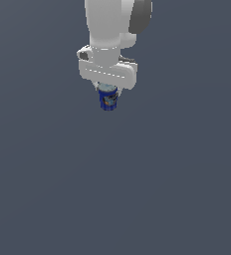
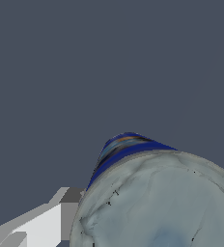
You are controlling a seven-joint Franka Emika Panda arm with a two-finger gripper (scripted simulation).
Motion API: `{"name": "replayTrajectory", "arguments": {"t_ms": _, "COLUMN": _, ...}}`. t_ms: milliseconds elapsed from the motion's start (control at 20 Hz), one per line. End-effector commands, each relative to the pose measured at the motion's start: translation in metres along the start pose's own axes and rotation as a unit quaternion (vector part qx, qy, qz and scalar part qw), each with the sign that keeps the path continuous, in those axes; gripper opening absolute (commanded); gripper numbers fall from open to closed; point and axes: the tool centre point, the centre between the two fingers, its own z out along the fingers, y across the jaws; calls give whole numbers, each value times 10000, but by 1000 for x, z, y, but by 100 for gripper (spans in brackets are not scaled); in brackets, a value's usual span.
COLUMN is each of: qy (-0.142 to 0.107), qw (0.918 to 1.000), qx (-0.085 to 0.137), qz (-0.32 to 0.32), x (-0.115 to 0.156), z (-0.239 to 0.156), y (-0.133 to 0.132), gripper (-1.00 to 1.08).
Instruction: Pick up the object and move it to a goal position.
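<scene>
Closest to the wrist camera, the silvery-grey top of the can is filling much of the picture, its mottled lid seen almost end-on, with the dark-blue side wall and a streak of orange label curving away behind the rim. Just beside that rim, one of the white fingers is showing, with a grey pad lying against the can's edge; the other finger is lying out of this view. Beyond the can, only the flat slate-grey surface is spreading out. In the exterior view, the gripper is pointing straight down from the white Panda arm, and its fingers are closing narrowly on the upper part of the can, which is sitting upright between them, narrower than the white hand above it, its blue body and pale-orange label hanging below the fingertips. Whether the can's base is touching the grey surface beneath cannot be told.
</scene>
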Motion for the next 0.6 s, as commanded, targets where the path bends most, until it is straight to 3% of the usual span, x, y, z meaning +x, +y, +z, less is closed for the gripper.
{"name": "replayTrajectory", "arguments": {"t_ms": 0, "qy": 15, "qw": 10000, "qx": 6, "qz": -1, "x": 1, "z": -27, "y": 10, "gripper": -100}}
{"name": "replayTrajectory", "arguments": {"t_ms": 550, "qy": 16, "qw": 10000, "qx": 2, "qz": 0, "x": 6, "z": -136, "y": 50, "gripper": -100}}
